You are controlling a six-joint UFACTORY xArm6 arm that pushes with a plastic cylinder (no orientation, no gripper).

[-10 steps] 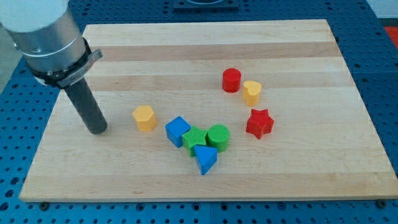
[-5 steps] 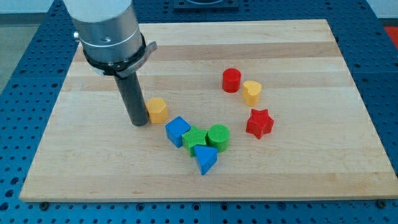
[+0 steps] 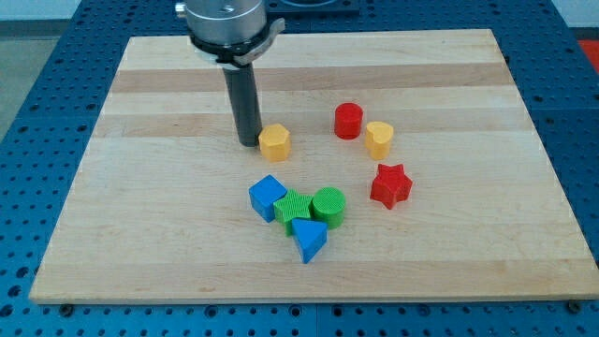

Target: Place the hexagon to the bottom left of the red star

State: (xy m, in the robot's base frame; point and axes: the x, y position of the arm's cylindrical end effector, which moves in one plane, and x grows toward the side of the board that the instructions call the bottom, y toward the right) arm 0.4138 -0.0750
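Blue leads at the view's bottom: a blue triangular block [image 3: 310,241] sits nearest the lower edge of the pale wooden board [image 3: 140,243], touching a tight cluster just above it. That cluster holds a green ridged block [image 3: 292,207], a green cylinder [image 3: 328,205] on its right and a blue cube [image 3: 268,197] on its left, all pressed together.

Off to the view's right, well apart from the cluster, stands the red star [image 3: 390,184]. Above it lies a yellow heart-shaped block [image 3: 379,139], with a red cylinder [image 3: 348,121] just beside that on the left.

At mid-board, the yellow hexagon [image 3: 275,142] rests up and to the left of the red star, well apart from it and above the cluster. My tip [image 3: 249,142] is planted on the board at the hexagon's left side, touching it or very nearly so. The arm carries no hand or jaws, only this straight dark rod, rising to a grey metal collar [image 3: 225,19] at the view's top.
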